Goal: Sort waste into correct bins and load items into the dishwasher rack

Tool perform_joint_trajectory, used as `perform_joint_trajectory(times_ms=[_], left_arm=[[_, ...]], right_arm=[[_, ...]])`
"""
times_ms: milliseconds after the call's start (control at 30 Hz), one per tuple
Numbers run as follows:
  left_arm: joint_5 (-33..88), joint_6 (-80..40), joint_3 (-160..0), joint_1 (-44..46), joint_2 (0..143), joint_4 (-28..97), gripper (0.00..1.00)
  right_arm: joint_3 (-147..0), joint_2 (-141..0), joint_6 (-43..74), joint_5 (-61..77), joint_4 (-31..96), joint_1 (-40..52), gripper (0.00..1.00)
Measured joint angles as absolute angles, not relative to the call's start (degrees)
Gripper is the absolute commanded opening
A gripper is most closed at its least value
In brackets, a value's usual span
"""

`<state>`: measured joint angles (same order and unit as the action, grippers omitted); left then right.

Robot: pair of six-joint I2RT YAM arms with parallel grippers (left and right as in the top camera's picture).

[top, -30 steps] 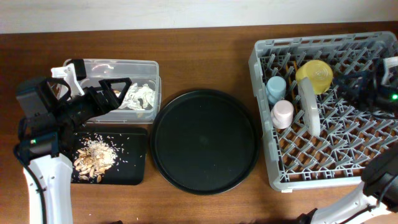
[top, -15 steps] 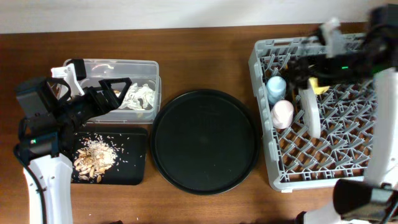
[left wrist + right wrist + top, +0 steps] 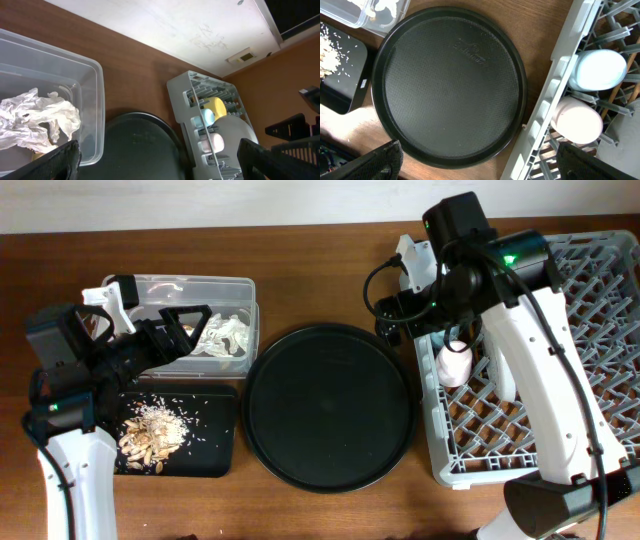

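At the left of the overhead frame, the left gripper (image 3: 167, 165) stands fully spread and empty above the clear rectangular plastic box (image 3: 180, 284). The box holds the crumpled white paper napkin (image 3: 222, 337). Below it, the flat black rectangular tray (image 3: 215, 435) carries the beige-brown food scraps with rice-like bits (image 3: 152, 432). At centre lies the large round black tray (image 3: 330, 408), finely textured. The right gripper (image 3: 485, 167), jaws wide and empty, hovers over its right edge. At right, the light-grey pegged plastic dishwasher rack (image 3: 440, 450) holds the pink cup (image 3: 455, 362), blue cup (image 3: 597, 69), yellow bowl (image 3: 216, 106) and pale round plate (image 3: 235, 131).
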<state>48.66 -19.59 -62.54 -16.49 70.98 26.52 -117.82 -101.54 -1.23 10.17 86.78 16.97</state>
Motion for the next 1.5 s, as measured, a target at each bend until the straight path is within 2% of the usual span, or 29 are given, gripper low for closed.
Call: perform_joint_trajectory(times_ms=[467,600,800,900,1067,1233,1400,1500], left_arm=[[48.69,-19.59,-62.54,-16.49,70.98,26.52,0.99],[48.66,-19.59,-62.54,-16.49,70.98,26.52,0.99],[48.69,-19.59,-62.54,-16.49,70.98,26.52,0.99],[48.66,-19.59,-62.54,-16.49,70.98,26.52,0.99],[48.66,-19.64,-62.54,-16.49,70.98,26.52,0.99],[48.9,-19.77,-62.54,-16.49,70.98,26.55,0.99],[48.88,-19.77,-62.57,-16.49,70.98,26.46,0.99],[48.9,-19.77,-62.57,-16.49,70.98,26.52,0.99]], right_arm=[[-117.75,-98.74,-0.64,8.97,86.72,18.35,0.99],[-117.54,-88.25,-0.58,8.84,86.61,18.92,0.99],[-118.24,-63.22,-2.0,5.41,86.32,18.9,0.99],[-115.98,-55.0,-2.2,3.44,83.2,18.85,0.99],[-96.44,-37.08,-2.33,1.96,69.47,16.78,0.99],[-60.16,-14.72,-2.39,1.58,41.91,13.89,0.99],[-34.06,-3.31,-1.3,2.72,15.64,11.46,0.99],[-22.24,-0.84,1.26,2.87,5.48,9.78,0.99]])
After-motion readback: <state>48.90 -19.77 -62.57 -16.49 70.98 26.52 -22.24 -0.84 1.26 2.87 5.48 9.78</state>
